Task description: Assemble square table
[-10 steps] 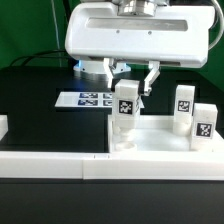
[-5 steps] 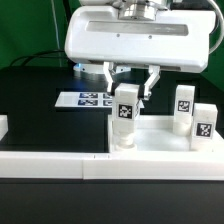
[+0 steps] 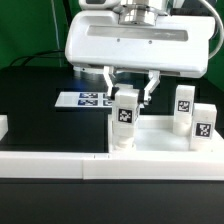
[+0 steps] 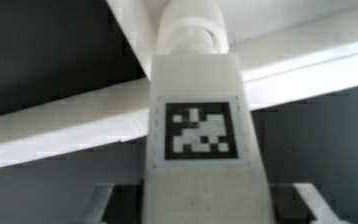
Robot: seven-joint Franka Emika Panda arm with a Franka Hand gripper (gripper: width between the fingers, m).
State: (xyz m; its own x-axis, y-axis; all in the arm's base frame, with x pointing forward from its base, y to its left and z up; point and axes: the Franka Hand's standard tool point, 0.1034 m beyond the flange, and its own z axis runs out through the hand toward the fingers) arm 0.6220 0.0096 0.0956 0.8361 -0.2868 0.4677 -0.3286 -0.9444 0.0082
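three legs stand upright in tabletop (image 3: 160,140) sockets: two well off beside the claw (image 3: 128,95), one leg (image 3: 124,112) directly beneath, seemingly grasped between its fingers. fourth leg mostly hidden, just behind that one.

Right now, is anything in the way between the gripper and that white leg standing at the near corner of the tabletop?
Nothing visible. The gripper hangs directly over the leg, its fingers on either side of the leg's top. The leg stands upright at the tabletop corner; two other legs stand off toward the exterior view's right.

One tabletop (image 3: 160,138), four upright legs (image 3: 125,113) (image 3: 184,101) (image 3: 204,124), one marker board (image 3: 88,99)
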